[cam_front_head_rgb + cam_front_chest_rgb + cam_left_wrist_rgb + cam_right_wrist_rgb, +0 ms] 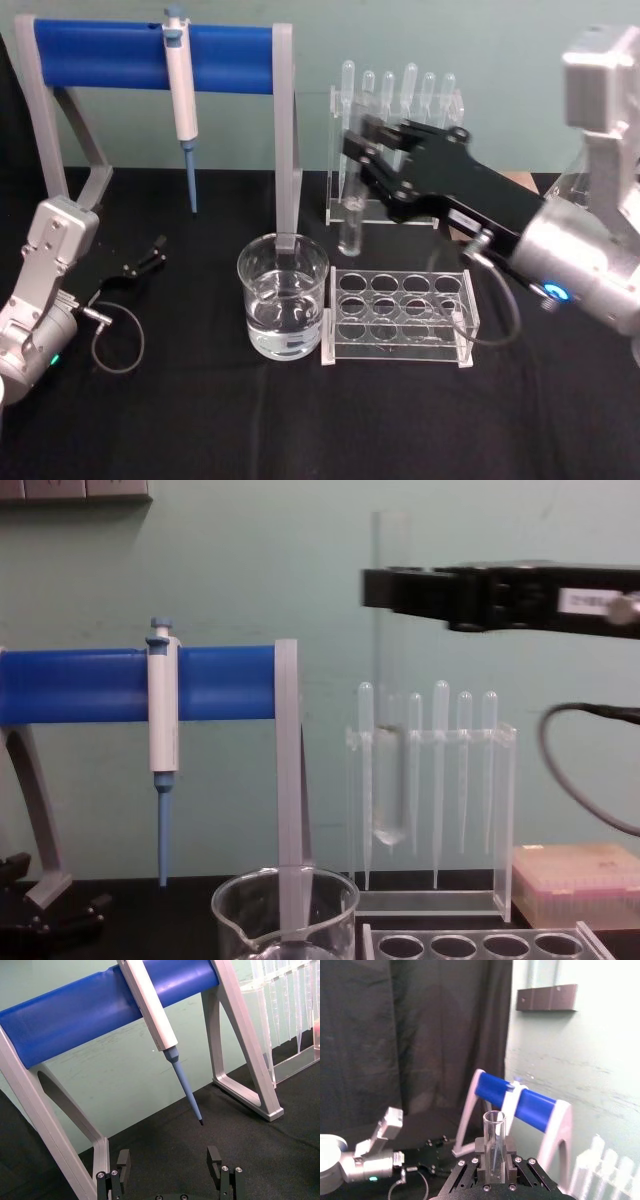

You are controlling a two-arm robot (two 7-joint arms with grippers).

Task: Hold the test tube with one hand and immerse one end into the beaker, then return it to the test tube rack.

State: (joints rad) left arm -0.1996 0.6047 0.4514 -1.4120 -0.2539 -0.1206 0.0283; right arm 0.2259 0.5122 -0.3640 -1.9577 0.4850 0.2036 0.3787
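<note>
While the right gripper (pixel 372 150) has its black fingers (pixel 496 1162) clamped on the test tube (pixel 388 730) close under the open rim, the tube hangs upright from them, its long axis vertical and its round bottom lifted clear of the table, in front of the clear stand of bulb-topped pipettes (pixel 438 780). From where I stand, what counts is that the beaker (pixel 283 295) sits below the tube and off toward the robot's left, so the tube is beside the glass and not over its mouth. I'd guess the arm needs a short carry rightward and toward the robot, over the tube rack, before lowering straight down. Room for that looks fair but hemmed: the grey post of the blue pipette stand (pixel 285 130) rises just behind the beaker, and the clear tube rack (pixel 400 318) sits just beside it on the right. Well apart, the left gripper (pixel 170 1172) rests low at the table's left side with its fingers spread and nothing between them, under the white-and-blue pipette (pixel 160 1025).
</note>
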